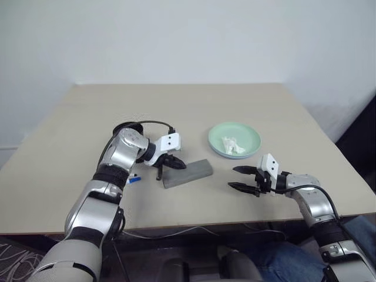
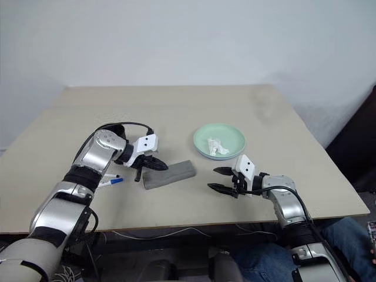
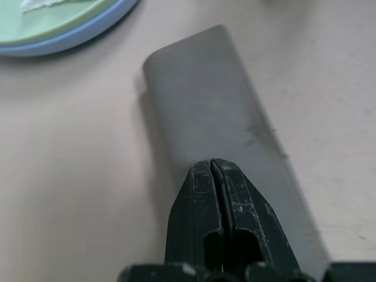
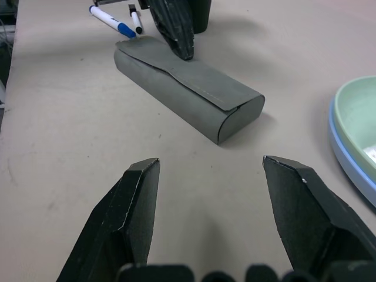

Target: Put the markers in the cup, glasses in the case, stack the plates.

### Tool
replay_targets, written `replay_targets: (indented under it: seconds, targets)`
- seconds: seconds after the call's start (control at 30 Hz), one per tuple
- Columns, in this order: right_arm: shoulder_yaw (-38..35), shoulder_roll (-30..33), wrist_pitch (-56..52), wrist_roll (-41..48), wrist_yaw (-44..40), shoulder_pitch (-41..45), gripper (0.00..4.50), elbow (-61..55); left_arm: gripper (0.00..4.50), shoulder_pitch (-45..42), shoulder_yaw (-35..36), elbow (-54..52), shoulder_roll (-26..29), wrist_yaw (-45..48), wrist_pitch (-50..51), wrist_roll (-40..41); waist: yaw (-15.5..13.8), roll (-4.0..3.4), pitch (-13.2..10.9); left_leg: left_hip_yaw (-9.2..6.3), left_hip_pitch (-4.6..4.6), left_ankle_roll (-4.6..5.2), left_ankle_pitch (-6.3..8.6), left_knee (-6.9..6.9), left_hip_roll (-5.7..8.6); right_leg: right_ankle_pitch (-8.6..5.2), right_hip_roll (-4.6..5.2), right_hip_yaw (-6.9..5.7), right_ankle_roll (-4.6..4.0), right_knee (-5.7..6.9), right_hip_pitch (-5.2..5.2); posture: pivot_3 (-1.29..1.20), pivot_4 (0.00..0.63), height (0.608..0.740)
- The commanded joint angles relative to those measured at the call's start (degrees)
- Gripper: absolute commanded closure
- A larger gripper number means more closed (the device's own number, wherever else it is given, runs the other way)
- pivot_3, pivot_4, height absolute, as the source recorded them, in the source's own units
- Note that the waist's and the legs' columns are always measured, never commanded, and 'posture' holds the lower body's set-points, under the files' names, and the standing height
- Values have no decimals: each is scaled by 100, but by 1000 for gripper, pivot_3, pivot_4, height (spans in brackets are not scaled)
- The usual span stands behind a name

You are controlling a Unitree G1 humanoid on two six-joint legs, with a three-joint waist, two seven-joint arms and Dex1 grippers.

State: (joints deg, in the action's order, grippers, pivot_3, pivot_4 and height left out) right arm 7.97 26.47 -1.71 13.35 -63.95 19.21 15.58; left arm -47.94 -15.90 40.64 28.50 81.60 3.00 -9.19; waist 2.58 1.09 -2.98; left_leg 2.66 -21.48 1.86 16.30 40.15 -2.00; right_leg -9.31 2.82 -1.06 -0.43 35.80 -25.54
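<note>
Right gripper [image 1: 242, 179] sits nearest, at about 5 o'clock on the table [image 1: 194, 100], jaws spread wide, holding nothing, pointing toward the case [image 1: 187, 173]. Left gripper [image 2: 160, 166] at table centre, fingers pressed together, tips over the left end of the case lid; contact cannot be judged.

Case: one, grey, lid closed, lying flat, tilted slightly. Glasses not seen on the table.

Plates: two, already stacked, mint green plate [image 2: 220, 140] on light blue plate [image 4: 346, 154], at 2 o'clock from the case. Head views show mostly the green one; the wrist views give the blue rim beneath it clearly. One crumpled white tissue [image 2: 216, 147] lies in the green plate.

Markers: two, side by side on the table at 9 o'clock from the case, partly behind the left forearm. Right eye view shows the blue-capped marker [image 2: 111, 181] and a second marker [image 2: 110, 175] just beyond it; right wrist view shows the second one's dark tip.

Right wrist view also shows the case's flap seam, which the head views do not resolve.
</note>
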Motion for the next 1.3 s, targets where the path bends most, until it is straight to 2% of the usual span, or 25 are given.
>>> replay_targets:
  seconds: [0.03, 0.23, 0.4, 0.63, 0.8, 0.9, 1.17, 1.3]
  targets:
    - [-106, 25, 109, 59, -26, 140, 1451, -48, 4474, 186, -119, -594, 160, 49, 119, 23, 0, 0, 0, -1, 1, 0, 0, 0, 0, 0, 0, 0, 0, 0, 1, 0, 0, 721]
    - [-52, -1, 77, 64, -62, 166, 1451, -87, 4474, 256, 150, -985, 276, -122, 377, 354, 0, 0, 0, 0, 3, 1, 0, 2, 0, 0, 0, 1, 0, 2, 3, 0, 0, 721]
    - [-30, -4, 51, 63, -103, 201, 1451, -95, 4474, 422, 343, -1639, 731, 131, 518, 747, 8, 0, 0, 0, 0, 0, 0, 1, -2, 0, -3, 3, 0, 1, -3, 0, 0, 721]
    - [-8, 5, 23, 54, -182, 265, 1451, -50, 4474, 931, 380, -2525, 2013, 945, 453, 1076, 2, -2, -1, 2, 4, 0, 0, 1, -4, -2, -2, 3, -4, 5, -2, 0, 0, 721]
    - [30, -40, 19, 36, -184, 328, 1451, 15, 4474, 1178, 353, -2469, 2672, 1089, 371, 1141, -7, -1, -1, 0, 4, 0, 0, 2, -3, -7, -1, 2, -12, 4, 0, 0, 0, 721]
    - [67, -71, 23, 31, -199, 343, 1451, 42, 3929, 1268, 257, -2254, 3023, 1089, 464, 1202, -1, -1, -1, 1, 3, 1, -1, 2, -3, -7, 1, 3, -12, 4, -1, 0, 0, 721]
    - [120, -128, 56, -3, -229, 498, 1451, 227, 1159, 1009, -92, -1054, 3283, 1090, -98, 777, -9, 0, -1, 2, 4, 0, 0, 2, -4, -7, -1, 0, -13, 6, -1, 0, 0, 721]
    - [144, -152, 96, -47, -230, 545, 1451, 352, 1159, 858, -321, -665, 3331, 1090, -248, 676, -3, 3, 0, 4, 0, 0, 0, 3, -4, -7, 0, 0, -12, 3, -3, 0, 0, 721]
